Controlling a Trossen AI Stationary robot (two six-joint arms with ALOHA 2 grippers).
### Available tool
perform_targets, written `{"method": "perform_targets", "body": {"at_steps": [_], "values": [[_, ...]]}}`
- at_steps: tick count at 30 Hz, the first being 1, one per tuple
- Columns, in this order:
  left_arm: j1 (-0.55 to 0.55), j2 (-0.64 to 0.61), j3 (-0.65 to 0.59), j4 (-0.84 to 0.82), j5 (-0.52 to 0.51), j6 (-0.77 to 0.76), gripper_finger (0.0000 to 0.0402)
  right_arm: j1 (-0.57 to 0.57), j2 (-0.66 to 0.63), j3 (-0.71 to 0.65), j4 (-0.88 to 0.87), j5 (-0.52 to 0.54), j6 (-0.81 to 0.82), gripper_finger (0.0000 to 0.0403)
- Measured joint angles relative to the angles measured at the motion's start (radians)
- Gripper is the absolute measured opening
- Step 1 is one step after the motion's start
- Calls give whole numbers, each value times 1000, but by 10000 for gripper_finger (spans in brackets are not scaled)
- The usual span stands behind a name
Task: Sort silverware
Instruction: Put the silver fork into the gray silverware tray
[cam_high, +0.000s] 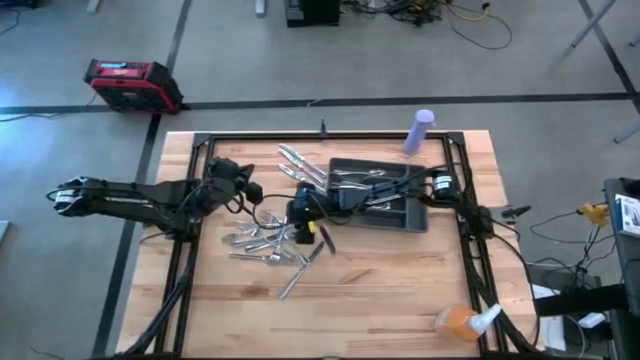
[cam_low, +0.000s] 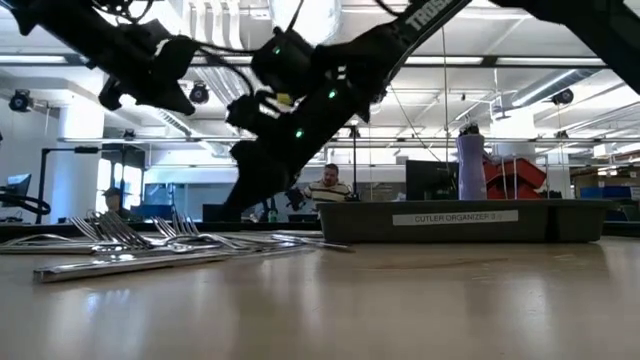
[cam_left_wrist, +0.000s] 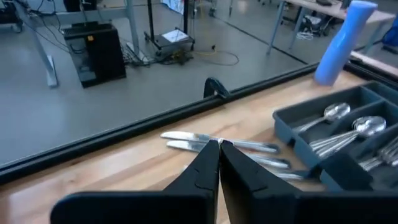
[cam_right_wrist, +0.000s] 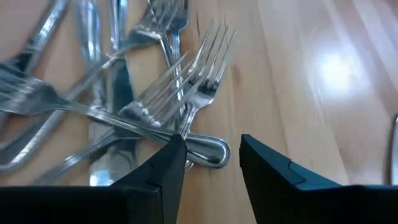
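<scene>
Loose silverware (cam_high: 265, 240), mostly forks, lies in a tangled pile on the wooden table left of centre; the right wrist view shows the pile (cam_right_wrist: 124, 93) close up. Three knives (cam_high: 300, 160) lie apart near the far edge. The dark grey tray (cam_high: 415, 215) right of centre holds spoons (cam_left_wrist: 348, 127) and other pieces. My right gripper (cam_high: 300, 225) reaches over the tray to the pile's right side, open, its fingers on either side of one fork's handle end (cam_right_wrist: 208, 152). My left gripper (cam_left_wrist: 219, 146) hovers shut, behind the pile and holding nothing. My right gripper comes at the fork's rounded handle end (cam_right_wrist: 211, 154) from above, with one finger (cam_right_wrist: 168, 165) at the handle's edge. Whether it touches the fork, I cannot tell. The fork lies flat in the pile.
A purple bottle (cam_high: 418, 130) stands at the table's far edge and an orange spray bottle (cam_high: 465, 322) lies at the near right corner. Bare wood stretches along the table's near side. In the low view, a person (cam_low: 325, 190) sits in the room behind.
</scene>
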Motion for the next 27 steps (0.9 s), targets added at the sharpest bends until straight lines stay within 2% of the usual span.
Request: {"method": "perform_targets", "body": {"at_steps": [5, 9, 16, 23, 27], "values": [[0, -3, -1, -11, 0, 8, 0, -5, 65, 65, -18, -9, 11, 120], [0, 11, -3, -7, -4, 38, 0, -5, 114, 119, -27, -85, 48, 99], [1, 8, -3, -12, -28, 46, 0, -13, 192, 229, -114, -87, 83, 59], [1, -48, -3, -27, -31, 99, 0, -28, 195, 273, -246, -77, 106, 12], [1, -87, -3, -36, -31, 115, 0, -28, 189, 312, -317, -74, 110, 8]]}}
